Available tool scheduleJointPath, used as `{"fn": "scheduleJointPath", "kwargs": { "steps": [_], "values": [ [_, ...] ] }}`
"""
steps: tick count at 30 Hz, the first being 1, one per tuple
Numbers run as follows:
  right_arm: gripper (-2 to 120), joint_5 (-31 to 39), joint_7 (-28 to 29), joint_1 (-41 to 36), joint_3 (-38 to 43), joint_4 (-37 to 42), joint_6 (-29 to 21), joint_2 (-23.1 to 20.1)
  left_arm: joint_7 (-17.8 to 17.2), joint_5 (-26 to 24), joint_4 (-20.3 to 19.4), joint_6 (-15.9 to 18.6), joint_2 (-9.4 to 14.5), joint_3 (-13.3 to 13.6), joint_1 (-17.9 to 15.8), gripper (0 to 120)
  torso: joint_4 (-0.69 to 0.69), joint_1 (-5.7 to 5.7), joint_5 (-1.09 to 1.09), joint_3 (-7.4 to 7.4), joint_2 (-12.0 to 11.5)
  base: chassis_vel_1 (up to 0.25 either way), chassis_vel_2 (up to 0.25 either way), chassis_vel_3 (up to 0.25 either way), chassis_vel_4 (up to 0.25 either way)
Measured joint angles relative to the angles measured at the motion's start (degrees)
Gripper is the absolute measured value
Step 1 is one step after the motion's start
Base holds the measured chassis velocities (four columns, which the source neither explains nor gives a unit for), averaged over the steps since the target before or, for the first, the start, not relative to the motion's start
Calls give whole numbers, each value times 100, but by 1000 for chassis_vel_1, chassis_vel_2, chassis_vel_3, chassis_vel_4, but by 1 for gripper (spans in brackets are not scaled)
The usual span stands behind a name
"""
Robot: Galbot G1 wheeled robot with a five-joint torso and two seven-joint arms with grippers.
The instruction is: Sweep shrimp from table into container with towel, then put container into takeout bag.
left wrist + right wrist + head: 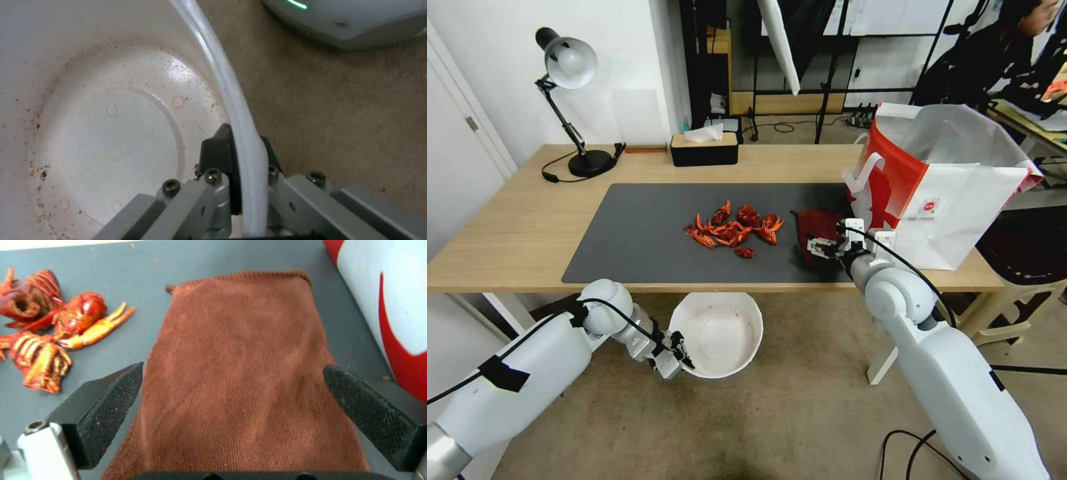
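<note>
Several red-orange shrimp (734, 230) (58, 330) lie in a loose pile at the middle of the dark mat on the table (514, 227). Just right of them the rust-brown towel (817, 230) (240, 366) lies flat on the mat. My right gripper (827, 250) (236, 400) hovers low over the towel's near end, open, with one finger on each side of the cloth. The white container (717, 333) (111, 133) is held below the table's front edge, under the pile. My left gripper (670, 357) (247, 156) is shut on its rim. The takeout bag (940, 180) (387, 300) stands open at the table's right end.
A black tissue box (704, 148) and a desk lamp (570, 107) stand along the table's back edge. The bag is close beside the towel and my right gripper. Carpeted floor (800, 413) lies beneath the container.
</note>
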Motion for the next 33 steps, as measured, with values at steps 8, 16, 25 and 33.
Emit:
{"fn": "scheduleJointPath", "kwargs": {
  "steps": [8,16,25,33],
  "values": [
    [100,326,276,43,5,-83,-41,61,-26,-1,31,-26,-21,0,24,0,0,0,0,0,0,0,0,0,0],
    [80,353,335,4,22,-118,-118,94,-73,-3,58,-32,-34,0,9,0,-1,0,0,0,0,0,0,0,0],
    [45,412,412,-57,65,-112,-159,114,-125,-34,78,-67,-13,-16,24,0,0,0,0,-1,1,0,0,0,0],
    [17,232,202,-120,58,-27,-8,88,-210,-52,94,-105,7,-75,77,0,2,0,2,0,0,0,0,0,0]
  ]
}}
